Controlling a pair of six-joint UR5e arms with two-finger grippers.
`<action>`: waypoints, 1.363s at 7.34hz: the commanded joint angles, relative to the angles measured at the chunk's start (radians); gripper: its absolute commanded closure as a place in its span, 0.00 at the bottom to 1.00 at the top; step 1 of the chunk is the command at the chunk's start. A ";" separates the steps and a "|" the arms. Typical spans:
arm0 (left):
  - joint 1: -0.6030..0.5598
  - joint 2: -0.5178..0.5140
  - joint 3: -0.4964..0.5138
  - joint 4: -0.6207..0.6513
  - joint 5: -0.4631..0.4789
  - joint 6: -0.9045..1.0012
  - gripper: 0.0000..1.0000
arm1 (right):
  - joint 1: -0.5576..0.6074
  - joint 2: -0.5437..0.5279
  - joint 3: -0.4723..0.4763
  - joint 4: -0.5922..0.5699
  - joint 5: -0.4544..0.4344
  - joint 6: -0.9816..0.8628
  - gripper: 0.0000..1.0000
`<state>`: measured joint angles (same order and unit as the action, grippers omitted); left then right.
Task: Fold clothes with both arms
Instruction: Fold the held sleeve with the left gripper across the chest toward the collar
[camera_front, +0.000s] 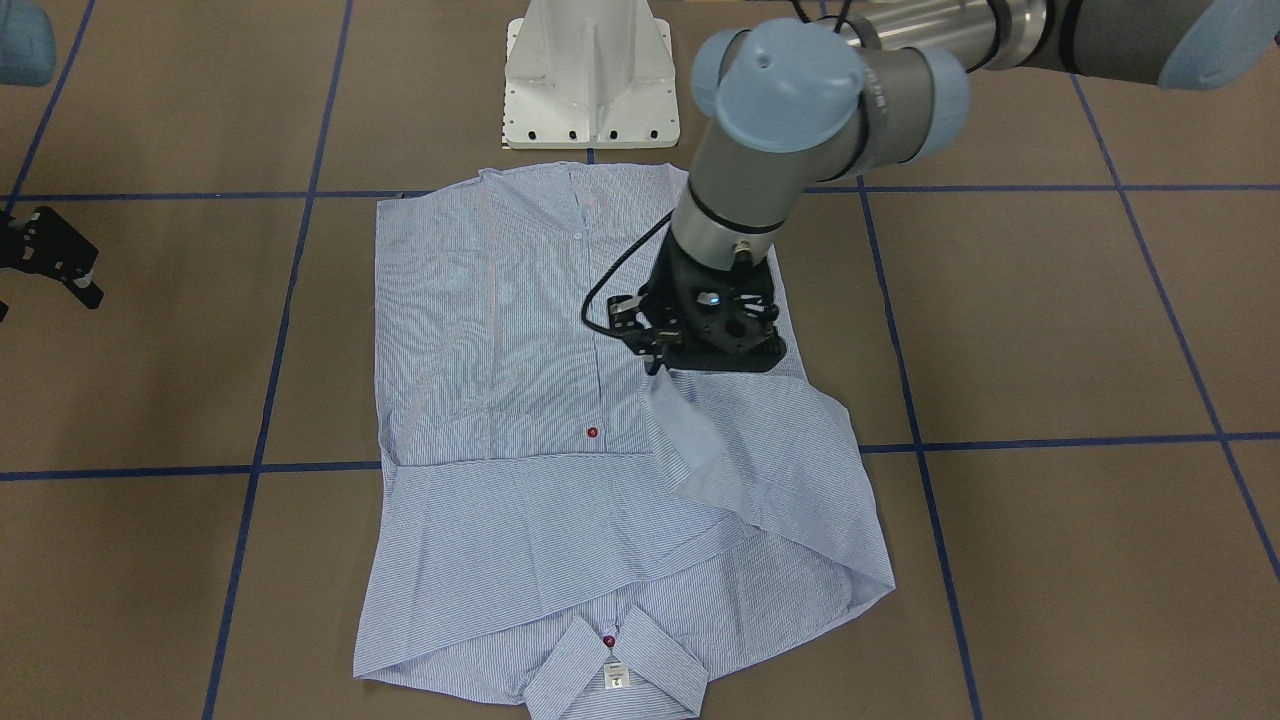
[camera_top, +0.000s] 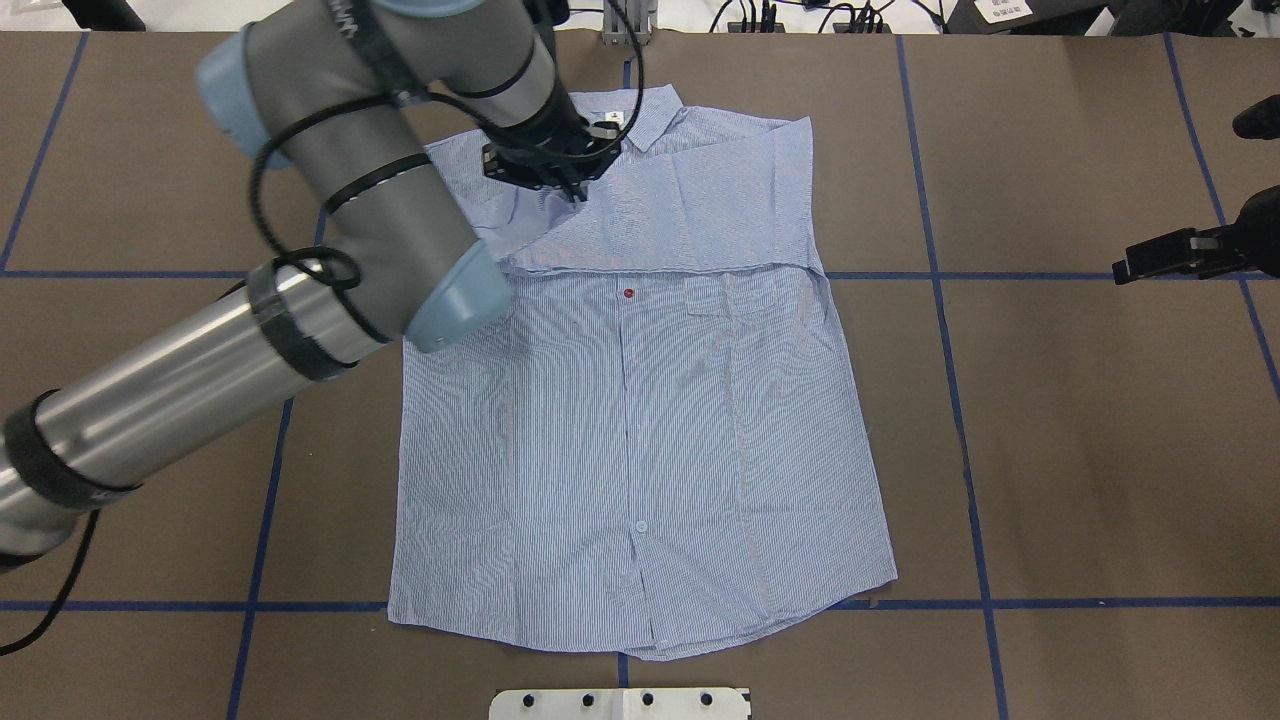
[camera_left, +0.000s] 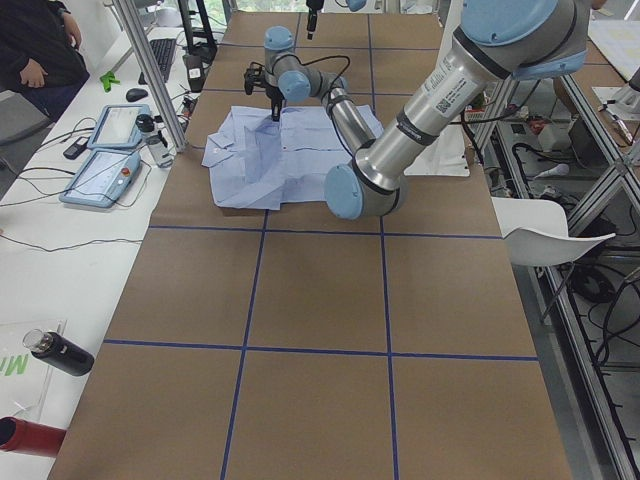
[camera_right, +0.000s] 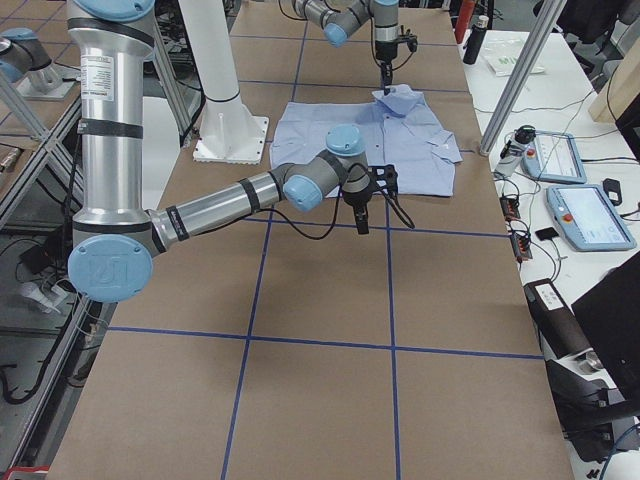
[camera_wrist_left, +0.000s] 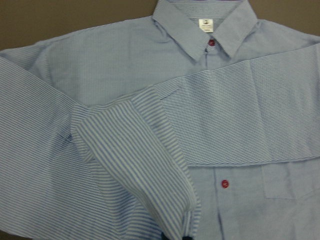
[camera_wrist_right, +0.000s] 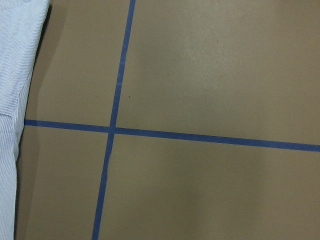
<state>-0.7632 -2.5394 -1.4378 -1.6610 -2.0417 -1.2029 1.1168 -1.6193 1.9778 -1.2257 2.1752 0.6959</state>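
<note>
- Left gripper (camera_front: 655, 362): its fingertips are sunk in the cuff of the shirt (camera_front: 500, 330). The wrist covers them in the overhead view, and the left wrist view shows only a dark tip at its bottom edge.
- Left arm (camera_top: 370, 200): hides the shirt's shoulder and side beneath it in the overhead view.
- Right gripper (camera_top: 1125, 266): partly cut by the front view's edge and seen side-on from overhead, so its finger gap cannot be told.
- Right wrist view: only a strip of shirt shows, at the left edge.
- Collar (camera_front: 565, 670): cut by the front view's bottom edge.
- Label (camera_front: 616, 677): print too small to read.
- Pedestal (camera_top: 620, 703): cut off at the overhead view's bottom edge.
- Person (camera_left: 40, 45): cropped at the left view's top corner.
</note>
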 joint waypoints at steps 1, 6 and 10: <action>0.054 -0.191 0.253 -0.006 0.060 -0.104 1.00 | 0.000 -0.001 0.000 0.000 0.000 0.001 0.00; 0.090 -0.249 0.364 -0.195 0.095 -0.331 0.00 | 0.000 -0.001 0.000 0.000 0.000 0.001 0.00; 0.122 -0.277 0.338 -0.191 0.083 -0.348 0.00 | -0.002 0.013 -0.002 0.000 -0.003 0.004 0.00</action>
<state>-0.6454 -2.8215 -1.0843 -1.8574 -1.9540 -1.5574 1.1162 -1.6153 1.9776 -1.2256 2.1745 0.6978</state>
